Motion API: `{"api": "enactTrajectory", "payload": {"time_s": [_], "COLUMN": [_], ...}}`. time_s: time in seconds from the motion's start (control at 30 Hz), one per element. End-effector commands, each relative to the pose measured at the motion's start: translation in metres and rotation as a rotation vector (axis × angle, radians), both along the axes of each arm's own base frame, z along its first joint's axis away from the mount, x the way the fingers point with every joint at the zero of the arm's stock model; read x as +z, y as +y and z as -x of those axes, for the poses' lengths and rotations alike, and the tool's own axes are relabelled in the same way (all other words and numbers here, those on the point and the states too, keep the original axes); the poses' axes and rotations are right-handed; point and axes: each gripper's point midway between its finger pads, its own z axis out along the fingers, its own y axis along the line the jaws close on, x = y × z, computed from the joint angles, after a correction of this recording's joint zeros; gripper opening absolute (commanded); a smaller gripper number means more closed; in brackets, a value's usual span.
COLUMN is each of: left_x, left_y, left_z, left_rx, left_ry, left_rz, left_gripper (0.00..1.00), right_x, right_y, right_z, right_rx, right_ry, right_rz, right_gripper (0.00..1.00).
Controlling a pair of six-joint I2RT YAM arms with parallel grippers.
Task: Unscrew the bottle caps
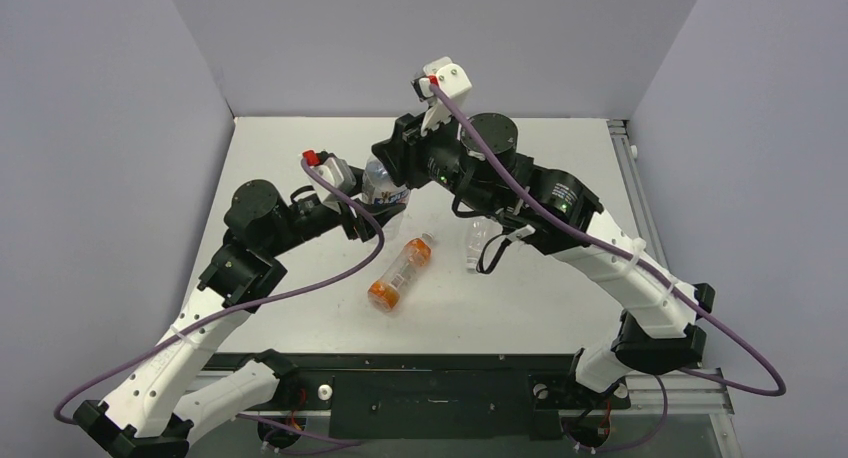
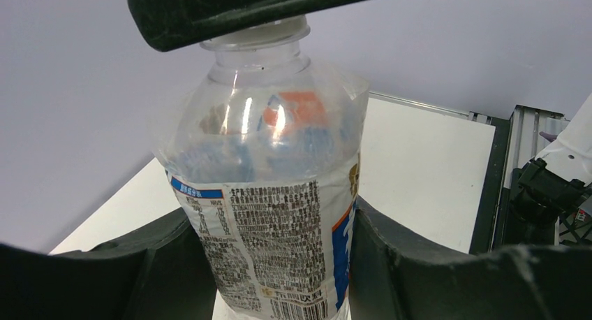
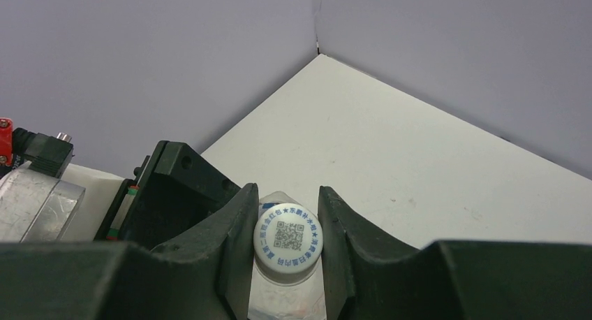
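A clear labelled bottle [image 1: 385, 186] [image 2: 272, 194] is held upright well above the table. My left gripper [image 1: 368, 214] [image 2: 279, 264] is shut on its body, one finger [image 2: 105, 278] pressing each side of the label. The bottle's white cap [image 3: 287, 236], printed with a QR code, sits on its neck. My right gripper [image 1: 398, 160] [image 3: 287, 237] reaches in from the right and is shut on that cap, both fingers touching its rim. In the top view and the left wrist view the right gripper's finger [image 2: 209, 12] hides this cap.
An orange bottle [image 1: 398, 275] lies on its side on the white table [image 1: 560, 308], its whitish cap [image 1: 425, 239] pointing away. A second clear bottle [image 1: 478, 240] lies partly under my right forearm. Grey walls close off the back and both sides. A metal rail [image 1: 625, 148] runs along the table's right edge.
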Motion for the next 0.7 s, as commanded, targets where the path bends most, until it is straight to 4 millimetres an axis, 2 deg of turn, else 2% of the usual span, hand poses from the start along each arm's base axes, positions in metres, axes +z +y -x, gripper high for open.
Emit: {"api": "enactTrajectory", "payload": {"time_s": [0.0,0.03,0.07,0.1,0.13,0.17,0.2,0.3,0.4,0.5,0.6,0.67], "left_x": [0.006,0.009,0.011,0.015,0.02,0.027,0.03,0.038,0.029,0.022,0.023,0.023], "left_y": [-0.005,-0.007,-0.009,-0.011,-0.013,-0.014,-0.016,-0.019,-0.023,-0.025,-0.025,-0.025], "left_z": [0.014,0.018,0.026,0.032,0.042,0.048,0.058,0.079,0.097,0.105,0.104,0.099], "left_rx": [-0.072,-0.094,-0.136,-0.162,-0.211,-0.241,-0.294,-0.399,-0.516,-0.575,-0.575,-0.546], "left_ry": [-0.004,0.003,0.006,0.024,0.019,0.025,0.029,0.085,0.146,0.193,0.185,0.166], "left_rz": [0.023,0.038,0.046,0.067,0.081,0.109,0.113,0.137,0.103,0.085,0.088,0.085], "left_gripper": [0.14,0.14,0.14,0.14,0.14,0.14,0.14,0.14,0.15,0.15,0.14,0.13], "right_x": [0.044,0.046,0.052,0.056,0.061,0.063,0.069,0.08,0.094,0.097,0.088,0.081], "right_y": [-0.015,-0.019,-0.013,-0.018,-0.016,-0.021,-0.022,-0.035,-0.043,-0.044,-0.044,-0.052], "right_z": [0.018,0.017,0.036,0.033,0.049,0.048,0.066,0.08,0.094,0.107,0.1,0.074], "right_rx": [0.099,0.124,0.259,0.274,0.382,0.408,0.515,0.626,0.73,0.817,0.791,0.643], "right_ry": [-0.08,-0.088,-0.107,-0.116,-0.141,-0.15,-0.188,-0.213,-0.257,-0.254,-0.227,-0.212], "right_rz": [-0.097,-0.105,-0.128,-0.148,-0.179,-0.199,-0.234,-0.313,-0.356,-0.356,-0.332,-0.308], "right_gripper": [0.0,0.0,0.0,0.0,0.0,0.0,0.0,0.0,0.0,0.0,0.0,0.0]}}
